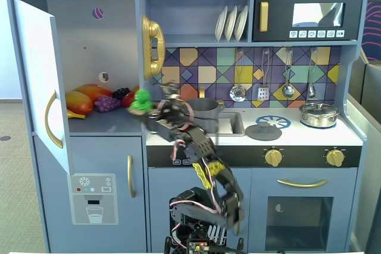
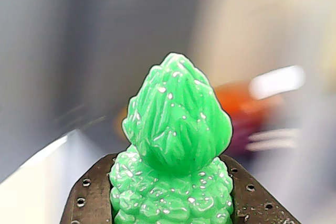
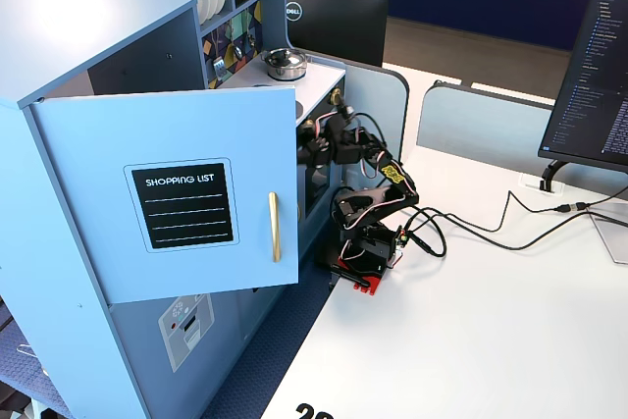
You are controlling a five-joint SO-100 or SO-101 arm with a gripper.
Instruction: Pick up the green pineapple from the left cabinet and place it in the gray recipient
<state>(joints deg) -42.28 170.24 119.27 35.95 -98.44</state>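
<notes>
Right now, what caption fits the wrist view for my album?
Claw shut on the green pineapple, leafy top up, background blurred.

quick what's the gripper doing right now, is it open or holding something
Gripper: closed on the green pineapple, fingers on both sides of its body, at the open front of the left cabinet.

Front view, side view, wrist close-up

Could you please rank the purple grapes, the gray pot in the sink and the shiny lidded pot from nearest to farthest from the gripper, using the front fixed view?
1. Purple grapes, left of the gripper, in the open cabinet.
2. Gray pot, right, at the sink.
3. Shiny lidded pot, far right on the counter.
</notes>
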